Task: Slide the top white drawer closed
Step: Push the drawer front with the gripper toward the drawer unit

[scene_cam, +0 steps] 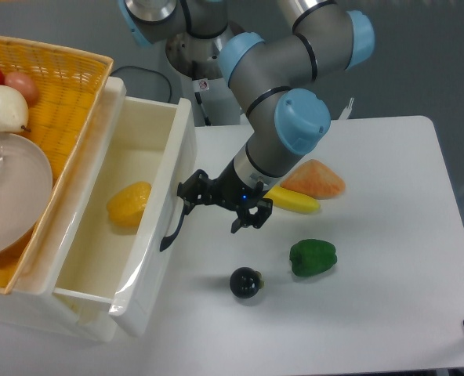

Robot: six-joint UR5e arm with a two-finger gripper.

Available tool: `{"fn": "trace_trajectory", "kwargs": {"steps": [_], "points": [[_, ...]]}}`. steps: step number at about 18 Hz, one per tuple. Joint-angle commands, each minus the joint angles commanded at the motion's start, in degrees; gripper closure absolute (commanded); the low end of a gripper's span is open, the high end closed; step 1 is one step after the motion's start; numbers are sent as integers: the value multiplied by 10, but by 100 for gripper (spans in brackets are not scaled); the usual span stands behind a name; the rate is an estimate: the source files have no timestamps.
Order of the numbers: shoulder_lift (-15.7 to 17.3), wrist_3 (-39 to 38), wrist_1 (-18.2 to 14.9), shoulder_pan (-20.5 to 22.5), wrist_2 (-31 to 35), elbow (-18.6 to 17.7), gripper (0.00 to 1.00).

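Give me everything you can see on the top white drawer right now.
The top white drawer is glossy cream plastic, deep, with a curved black handle on its front. It stands partly open, angled toward the camera beneath an orange basket. A yellow fruit lies inside on its floor. The pincer sits against the front panel beside the handle; whether it grips anything is unclear.

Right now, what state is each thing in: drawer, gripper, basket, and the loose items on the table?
drawer: partly open, a yellow item inside
gripper: open, against the drawer front by the handle
basket: on the cabinet, holding fruit and a bowl
green pepper: loose on the table
black ball: loose on the table
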Motion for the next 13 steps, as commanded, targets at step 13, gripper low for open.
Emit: {"fn": "trace_trajectory", "kwargs": {"steps": [13], "points": [[7,-16,-7,-19,-7,-2,0]]}}
